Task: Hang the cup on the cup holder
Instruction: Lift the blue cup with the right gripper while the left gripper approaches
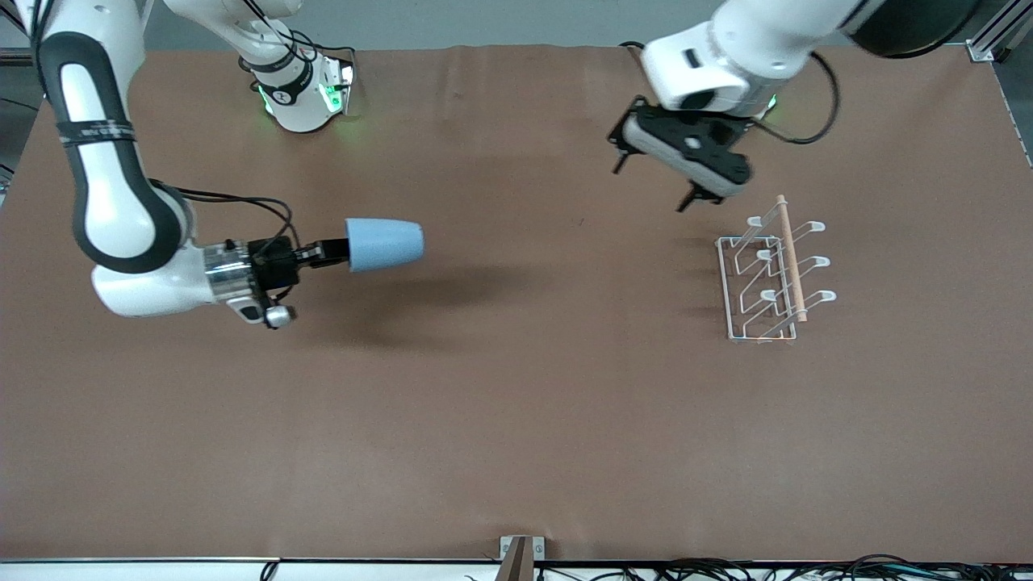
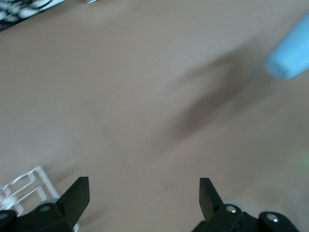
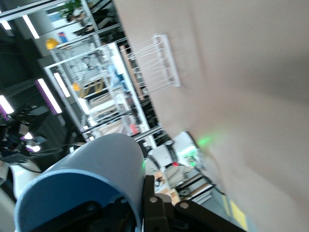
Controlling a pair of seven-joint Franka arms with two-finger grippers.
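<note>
My right gripper (image 1: pixel 335 252) is shut on the rim of the light-blue cup (image 1: pixel 386 244). It holds the cup on its side in the air over the table toward the right arm's end, its closed bottom pointing toward the holder. In the right wrist view the cup (image 3: pixel 96 169) fills the foreground, one finger (image 3: pixel 154 208) outside its wall. The white wire cup holder (image 1: pixel 771 274) with a wooden rod stands toward the left arm's end; it shows in the right wrist view (image 3: pixel 152 65). My left gripper (image 1: pixel 658 181) is open and empty, up over the table beside the holder.
The brown table (image 1: pixel 516 420) stretches between cup and holder. The right arm's base (image 1: pixel 303 89) stands at the table's edge farthest from the front camera. A small bracket (image 1: pixel 520 553) sits at the nearest edge. In the left wrist view the cup (image 2: pixel 292 50) and a holder corner (image 2: pixel 21 186) show.
</note>
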